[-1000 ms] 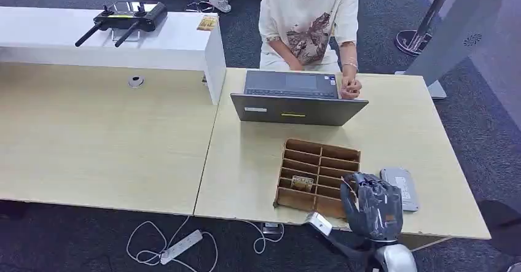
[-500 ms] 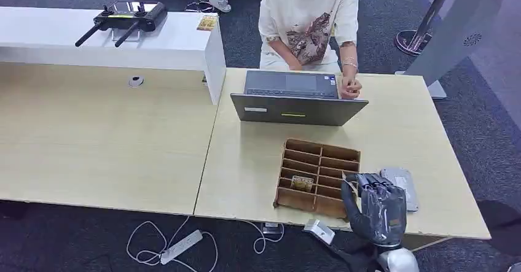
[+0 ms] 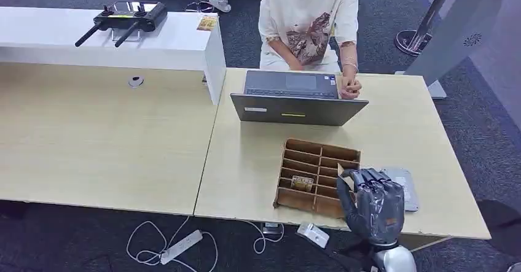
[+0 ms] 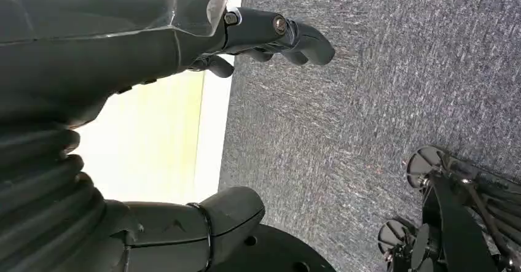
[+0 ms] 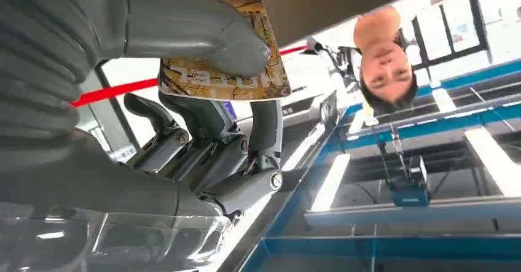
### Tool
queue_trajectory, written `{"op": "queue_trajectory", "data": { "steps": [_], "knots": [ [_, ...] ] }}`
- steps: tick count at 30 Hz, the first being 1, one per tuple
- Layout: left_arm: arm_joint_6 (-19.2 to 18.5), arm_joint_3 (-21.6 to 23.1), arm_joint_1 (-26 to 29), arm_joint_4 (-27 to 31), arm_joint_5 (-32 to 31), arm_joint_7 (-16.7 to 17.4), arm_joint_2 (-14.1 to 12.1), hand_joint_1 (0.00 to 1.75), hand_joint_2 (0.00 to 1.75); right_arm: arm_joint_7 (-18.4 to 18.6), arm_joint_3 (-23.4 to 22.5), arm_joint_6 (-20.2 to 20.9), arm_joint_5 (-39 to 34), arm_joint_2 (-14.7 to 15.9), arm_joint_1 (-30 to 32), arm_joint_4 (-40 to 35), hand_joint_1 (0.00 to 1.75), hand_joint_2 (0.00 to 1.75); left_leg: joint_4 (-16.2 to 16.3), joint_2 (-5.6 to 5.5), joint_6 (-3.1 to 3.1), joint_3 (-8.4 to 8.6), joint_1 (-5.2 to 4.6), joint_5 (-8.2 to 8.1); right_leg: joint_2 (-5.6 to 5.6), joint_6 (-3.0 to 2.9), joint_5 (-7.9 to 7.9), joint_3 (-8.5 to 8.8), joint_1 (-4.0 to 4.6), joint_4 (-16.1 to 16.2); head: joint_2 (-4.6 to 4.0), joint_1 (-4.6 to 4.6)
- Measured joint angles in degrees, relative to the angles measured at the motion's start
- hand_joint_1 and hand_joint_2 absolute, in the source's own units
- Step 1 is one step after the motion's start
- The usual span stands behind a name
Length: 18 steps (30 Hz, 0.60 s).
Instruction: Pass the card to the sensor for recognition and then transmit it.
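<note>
Your right robot hand [image 3: 373,205] pinches the card [image 5: 224,63] at the bench's [image 3: 405,131] near edge | card reader [image 3: 402,187] just right | left robot hand [image 4: 110,57] holds nothing, fingers apart

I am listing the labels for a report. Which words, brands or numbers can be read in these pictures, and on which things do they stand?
"HOTEL", seen upside down and partly hidden: on the card held by the right hand.
White label on the laptop lid: too small to read.
Markings on the grey sensor: too small to read.
Card in the wooden organiser: blurred.
</note>
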<state>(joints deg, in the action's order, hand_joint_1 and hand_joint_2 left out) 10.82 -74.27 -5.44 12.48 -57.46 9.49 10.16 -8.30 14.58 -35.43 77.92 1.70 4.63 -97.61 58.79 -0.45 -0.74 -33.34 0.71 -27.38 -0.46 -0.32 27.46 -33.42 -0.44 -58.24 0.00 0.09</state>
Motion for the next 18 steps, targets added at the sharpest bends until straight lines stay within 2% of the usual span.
{"op": "queue_trajectory", "data": {
  "steps": [18],
  "knots": [
    [-0.26,0.31,-0.03,0.00,-0.52,-0.57,0.00,0.00,1.75,-0.53,3.15,-4.04,4.74,0.50,-6.21,-1.27,1.75,1.75,0.00,0.05,0.00,0.01,0.00,0.00,0.02,0.01,-0.01,0.00,0.00,0.00,0.00,0.00]
  ]
}}
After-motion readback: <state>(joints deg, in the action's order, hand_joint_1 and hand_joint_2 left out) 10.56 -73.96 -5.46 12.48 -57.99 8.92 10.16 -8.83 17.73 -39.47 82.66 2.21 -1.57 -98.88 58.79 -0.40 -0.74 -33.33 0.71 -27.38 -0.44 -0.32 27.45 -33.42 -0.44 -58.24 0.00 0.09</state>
